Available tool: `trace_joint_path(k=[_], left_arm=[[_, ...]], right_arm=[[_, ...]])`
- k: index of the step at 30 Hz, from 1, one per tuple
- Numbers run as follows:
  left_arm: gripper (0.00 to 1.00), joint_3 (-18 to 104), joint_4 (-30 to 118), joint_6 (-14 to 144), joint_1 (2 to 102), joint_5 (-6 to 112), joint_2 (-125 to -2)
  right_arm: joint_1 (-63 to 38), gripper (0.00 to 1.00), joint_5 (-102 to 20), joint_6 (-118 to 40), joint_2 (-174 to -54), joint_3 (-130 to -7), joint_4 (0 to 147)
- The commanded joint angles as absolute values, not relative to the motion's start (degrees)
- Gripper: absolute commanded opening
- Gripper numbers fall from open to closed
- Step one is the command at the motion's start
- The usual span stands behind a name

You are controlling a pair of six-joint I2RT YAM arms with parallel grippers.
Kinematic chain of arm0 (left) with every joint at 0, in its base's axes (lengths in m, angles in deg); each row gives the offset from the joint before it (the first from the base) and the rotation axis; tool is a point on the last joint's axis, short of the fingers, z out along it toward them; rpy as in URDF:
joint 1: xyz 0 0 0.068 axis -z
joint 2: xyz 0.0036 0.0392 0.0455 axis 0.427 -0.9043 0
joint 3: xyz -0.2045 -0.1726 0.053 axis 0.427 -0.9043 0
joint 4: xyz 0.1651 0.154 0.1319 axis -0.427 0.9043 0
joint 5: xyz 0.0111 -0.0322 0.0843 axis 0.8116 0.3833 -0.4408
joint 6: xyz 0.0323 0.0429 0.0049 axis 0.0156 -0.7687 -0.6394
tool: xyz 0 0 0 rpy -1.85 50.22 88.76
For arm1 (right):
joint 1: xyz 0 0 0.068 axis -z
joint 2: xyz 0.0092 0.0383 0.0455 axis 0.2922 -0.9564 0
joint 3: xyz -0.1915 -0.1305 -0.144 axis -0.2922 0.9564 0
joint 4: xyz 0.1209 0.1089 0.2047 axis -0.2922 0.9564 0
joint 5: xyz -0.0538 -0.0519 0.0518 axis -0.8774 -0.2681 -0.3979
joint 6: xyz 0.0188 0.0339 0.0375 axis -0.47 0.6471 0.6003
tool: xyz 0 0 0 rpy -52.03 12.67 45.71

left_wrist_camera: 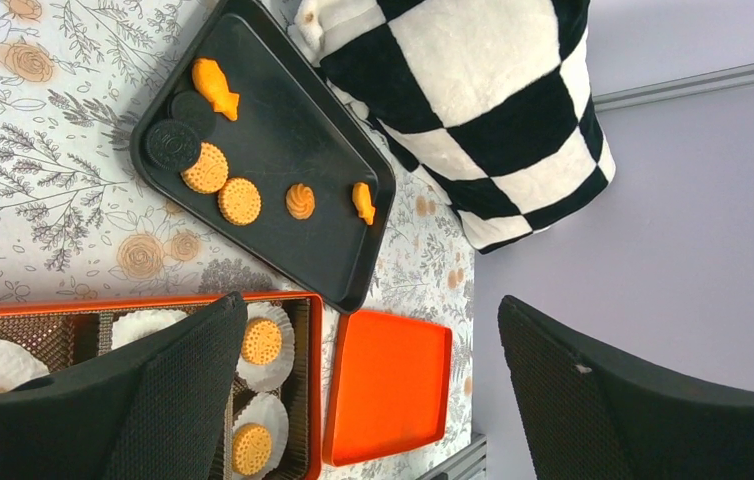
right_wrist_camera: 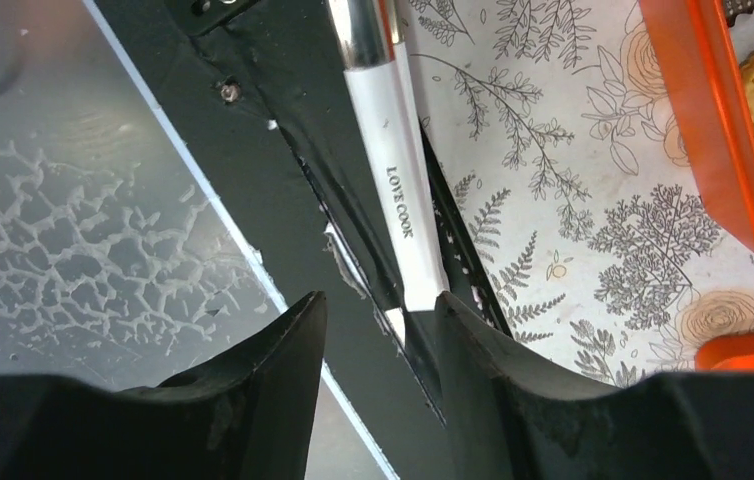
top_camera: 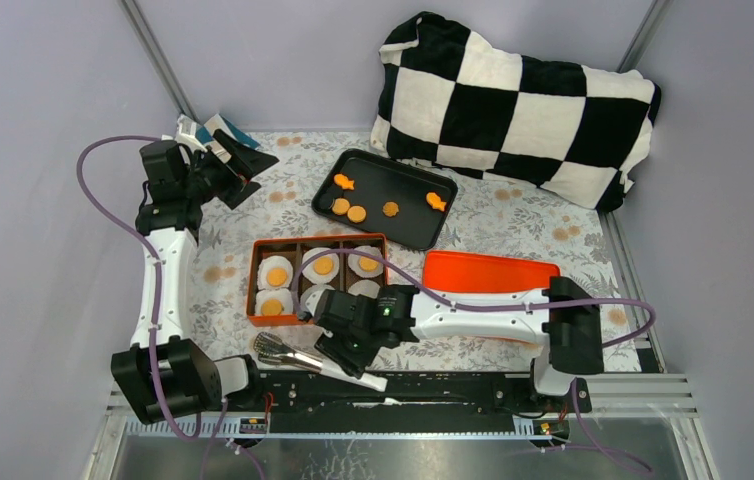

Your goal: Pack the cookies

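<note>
Left gripper (left_wrist_camera: 369,330) hangs spread wide and empty. Its camera gives me cookies (left_wrist_camera: 240,201) on the black tray (left_wrist_camera: 293,120), more in the orange box (left_wrist_camera: 316,380). Only my right wrist view shows the right gripper (right_wrist_camera: 381,325) parted, with the tongs handle (right_wrist_camera: 395,190) ending at its tips, unclamped.

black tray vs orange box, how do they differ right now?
The black tray is one flat, undivided surface; the orange box is split into compartments. On the tray the cookies lie bare; in the box they sit in white paper cups. In the top view the tray lies at a slant, while the box sits nearly square. Both hold orange cookies.
</note>
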State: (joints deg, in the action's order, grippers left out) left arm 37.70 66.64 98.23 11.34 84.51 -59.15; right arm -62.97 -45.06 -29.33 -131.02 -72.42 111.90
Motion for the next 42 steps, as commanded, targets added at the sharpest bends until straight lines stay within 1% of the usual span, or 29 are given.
trace_joint_path(k=[1,6,10,19,21,22,25,26,30,35,39,42], left_arm=[[0.99,36.77,65.89,96.53,11.57,85.63,-58.04],[0.99,35.72,66.14,96.06,11.56,85.68,-57.68],[0.99,35.22,66.21,95.77,11.46,85.70,-57.82],[0.99,34.71,65.96,95.57,11.54,85.79,-58.43],[0.99,34.73,66.00,95.49,11.49,85.79,-58.54],[0.99,34.81,65.97,95.49,11.51,85.79,-58.45],[0.99,34.78,65.87,95.56,11.55,85.68,-58.48],[0.99,34.80,65.84,95.65,11.52,85.80,-58.55],[0.99,34.79,65.73,95.97,11.52,86.10,-58.41],[0.99,35.07,65.74,96.49,11.54,86.18,-57.26],[0.99,35.61,65.68,96.56,11.60,84.83,-56.44],[0.99,35.96,65.67,95.93,12.50,83.32,-56.13]], right_arm=[[-62.90,0.51,-44.41,-29.55,-134.90,-73.85,110.88],[-62.90,0.51,-44.40,-31.40,-140.47,-76.72,110.52],[-62.90,0.56,-45.47,-32.83,-143.79,-78.45,110.24],[-62.65,0.54,-46.87,-34.22,-150.26,-81.01,109.65],[-62.43,0.49,-48.11,-33.78,-150.78,-81.30,109.41],[-62.32,0.40,-49.64,-33.37,-150.85,-81.53,109.51],[-61.96,0.08,-54.13,-32.45,-150.43,-81.80,110.12],[-61.93,0.00,-56.10,-32.33,-150.27,-82.22,110.94],[-62.00,0.00,-59.52,-32.70,-147.13,-83.38,115.18],[-62.02,0.00,-63.47,-30.44,-137.57,-86.54,121.72],[-61.62,0.00,-73.53,-27.70,-131.71,-89.67,127.75],[-58.41,0.00,-79.11,-24.65,-129.57,-92.10,132.06]])
